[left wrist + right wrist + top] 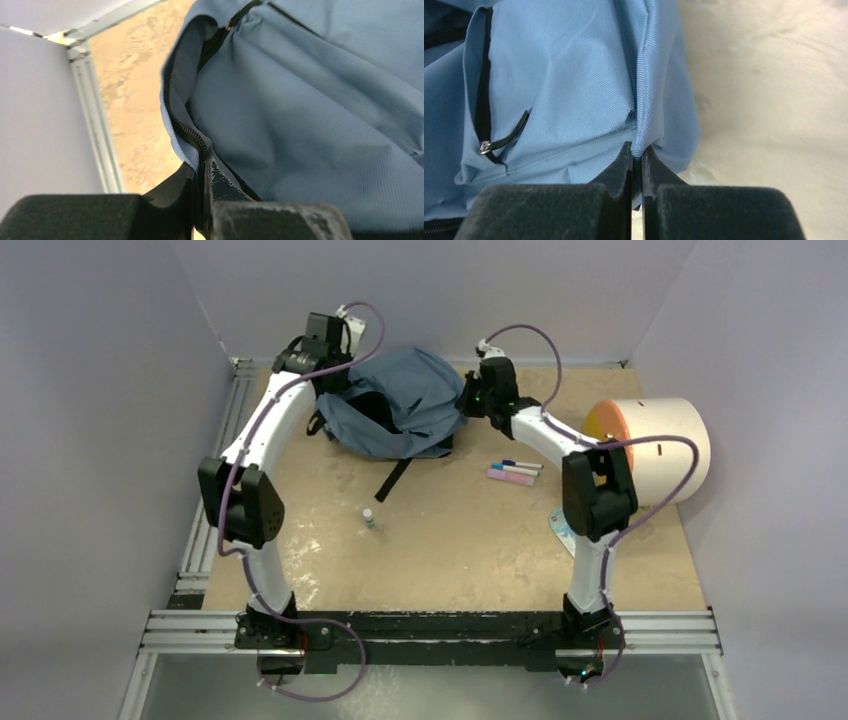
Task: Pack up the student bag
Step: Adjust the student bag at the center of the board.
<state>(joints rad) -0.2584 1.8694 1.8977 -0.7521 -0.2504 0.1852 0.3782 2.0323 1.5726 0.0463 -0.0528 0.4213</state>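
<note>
Pale lilac walls close in a sandy, scuffed table (pixel 450 550). The student bag (pixel 400 400) lies slumped at the upper middle of the overhead view, its mouth gaping toward the lower left and a black strap trailing down onto the table.

The left claw (pixel 204 165) sits at the bag's left edge, pinched tight on the fabric rim just beside the zipper (pixel 187 131). The right claw (pixel 637 152) is at the bag's right edge, jaws nearly together with a fold of blue cloth nipped between them. The bag is stretched between the two.

Inside the mouth only dark lining shows; any contents cannot be made out.

On the table, lower right of the bag, lie some markers (pixel 520 468). A small bottle (pixel 369 518) stands below the bag, well apart. A white cylinder (pixel 655 445) with an orange face rests at right.
</note>
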